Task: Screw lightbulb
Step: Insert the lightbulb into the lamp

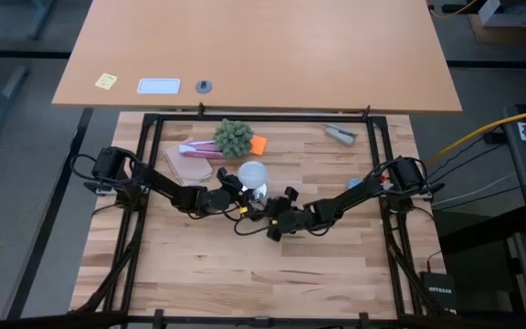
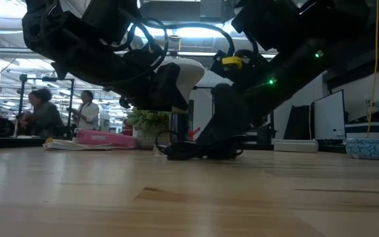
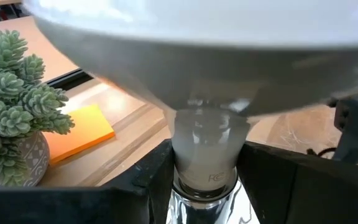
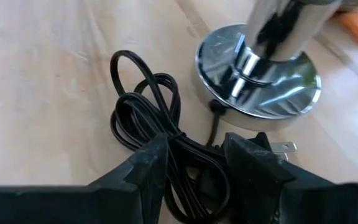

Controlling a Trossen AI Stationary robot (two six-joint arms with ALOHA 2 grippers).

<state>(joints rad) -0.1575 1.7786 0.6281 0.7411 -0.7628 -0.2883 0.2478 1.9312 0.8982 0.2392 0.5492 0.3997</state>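
Standing at mid-table on a shiny chrome base [image 4: 257,78], the lamp carries the bulb [image 1: 253,172] at its top, just in front of the small plant [image 1: 234,136] and near the orange note [image 3: 78,130]. The left gripper [image 3: 205,171] is closed on the bulb's narrow neck, its two dark fingers pressing either side just above the metal socket, with the white dome swelling out beyond them. The right gripper [image 4: 194,162] sits low beside the base, its fingers set narrowly around the bundled black cord [image 4: 148,102], the plug prongs showing just past them (whether it actually pinches the cord, I can't tell). The bulb is probably light, rigid and breakable, with a smooth frosted skin that could slip under a twist; the neck, where it is now taken, seems the safest hold, firm but not crushing, while the base needs steadying against turning. The only legible marking is a small "FC" logo printed on the bulb's neck.
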